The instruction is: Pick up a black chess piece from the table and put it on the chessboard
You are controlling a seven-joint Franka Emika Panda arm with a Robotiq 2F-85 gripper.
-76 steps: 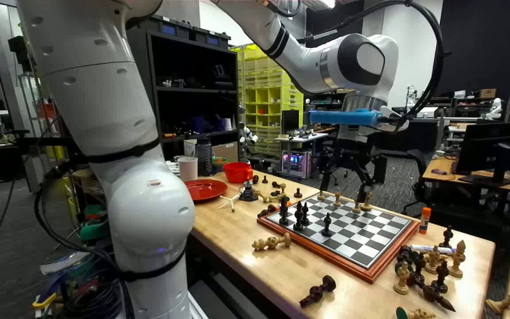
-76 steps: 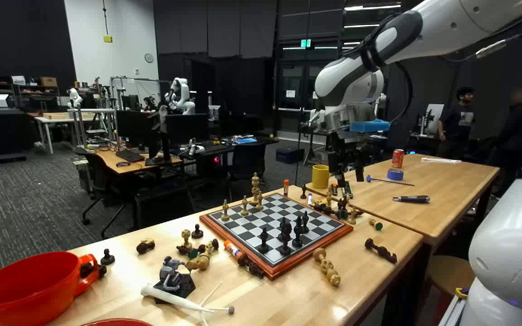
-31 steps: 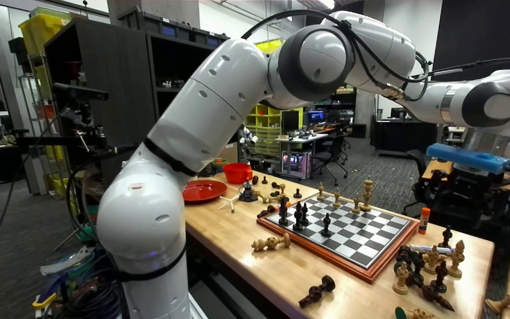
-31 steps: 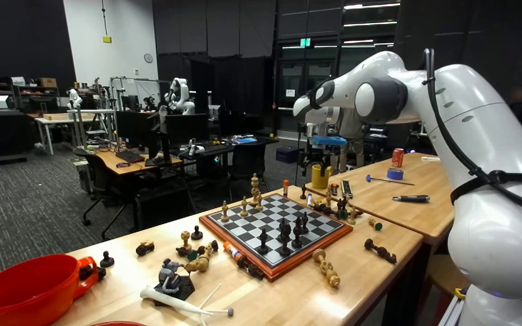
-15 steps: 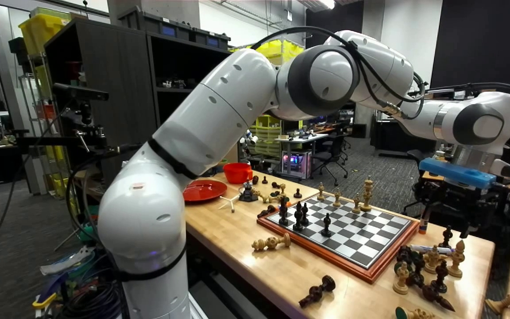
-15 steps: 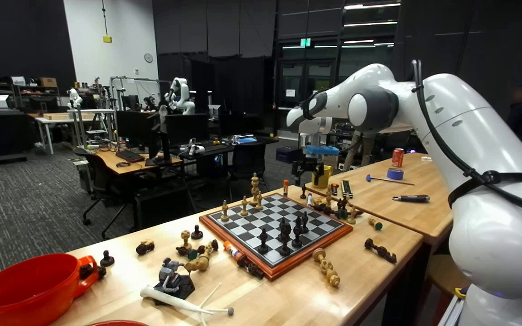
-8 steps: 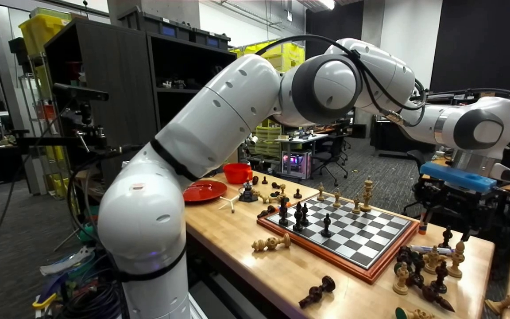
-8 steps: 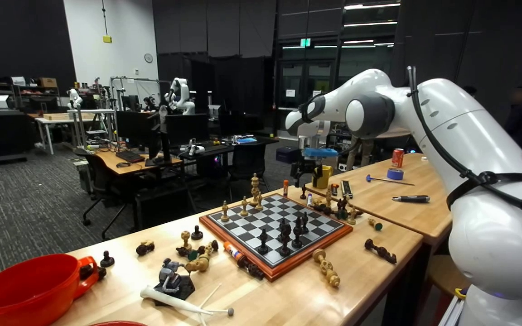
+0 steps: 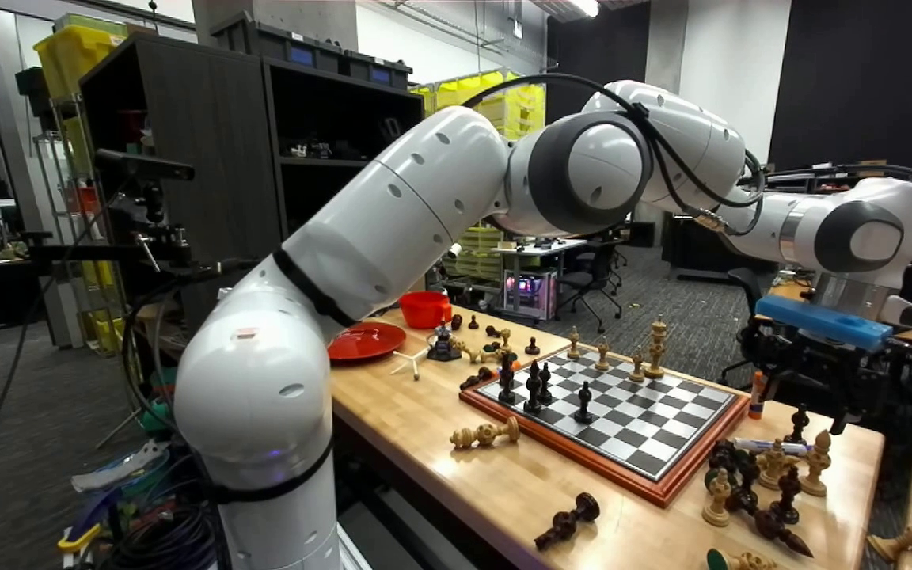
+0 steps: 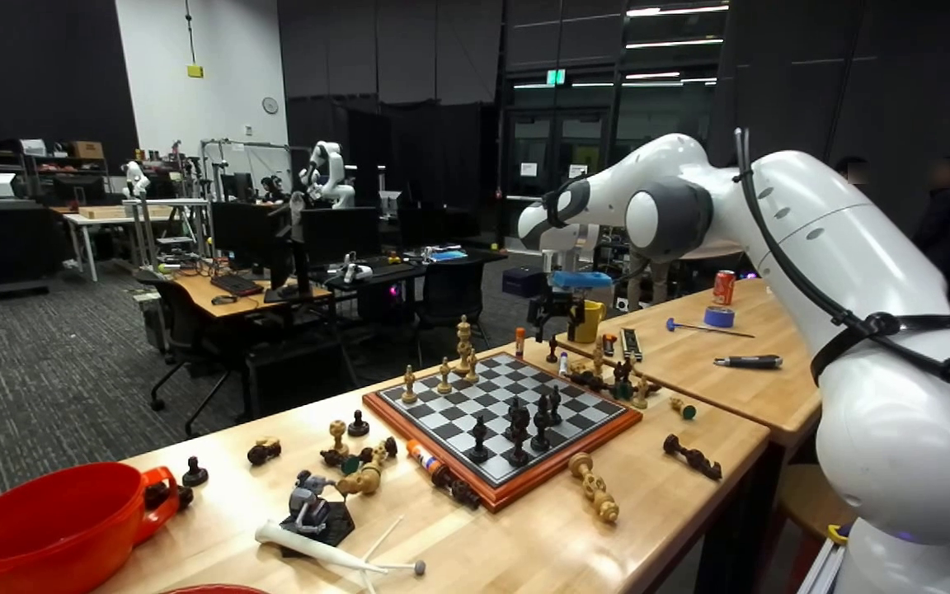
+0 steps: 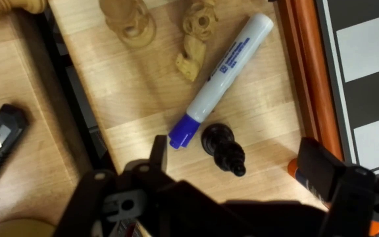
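Chess piece (image 11: pixel 227 152) beside marker (image 11: pixel 216 89), lettering (image 11: pixel 237 53) unclear

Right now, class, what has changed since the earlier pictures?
The arm swung right and downward in an exterior view; its open jaws now hover above an upright black chess piece. Nothing was visibly grasped or released. The chessboard and its pieces stayed put.

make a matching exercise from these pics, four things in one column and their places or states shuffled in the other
1. black two-fingered gripper
2. white marker with blue-purple cap
3. square black-and-white chessboard
4. round red handled cup

A. lying beside an upright black chess piece
B. near a round red plate
C. open
D. bearing upright pale wooden chess pieces

Pairs: 1-C, 2-A, 3-D, 4-B
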